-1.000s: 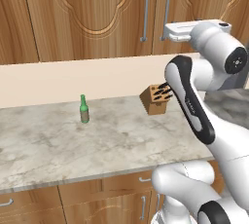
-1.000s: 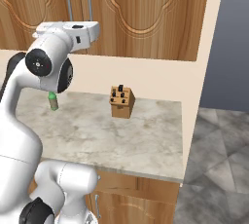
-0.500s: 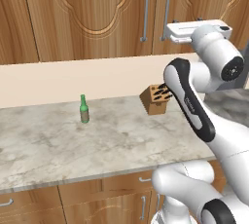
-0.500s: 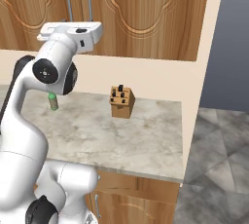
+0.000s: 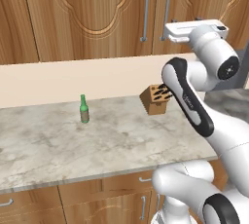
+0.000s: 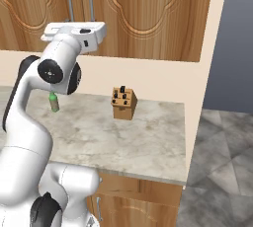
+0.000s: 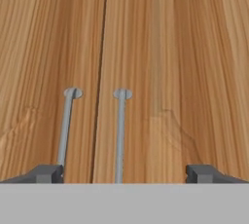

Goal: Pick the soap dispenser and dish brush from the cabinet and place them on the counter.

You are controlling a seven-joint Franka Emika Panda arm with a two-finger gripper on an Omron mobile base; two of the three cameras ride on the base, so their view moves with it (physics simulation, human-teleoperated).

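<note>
In the left base view the arm is raised so that its hand sits level with the cabinet, just right of the two silver bar handles where the closed doors meet. That height makes sense: the soap dispenser and the dish brush are meant to come out of this cabinet, and with both doors shut they are hidden, so I judge a door has to be opened first. The desk below carries a slim green bottle towards the left and a wooden knife block further right, near the far wall; the wide bare stone nearer the front leaves room to set things down.

In the right base view the hand points at the same door seam, close under the handles. The knife block stands well apart from the green bottle, which is partly behind the arm.

In the hand view the pincer faces the door fronts squarely, its dark fingertips spread as wide as they go, with nothing between them. The right-hand handle falls between the tips and the left-hand handle lines up just inside the left tip, which suits a grasp on a bar.
</note>
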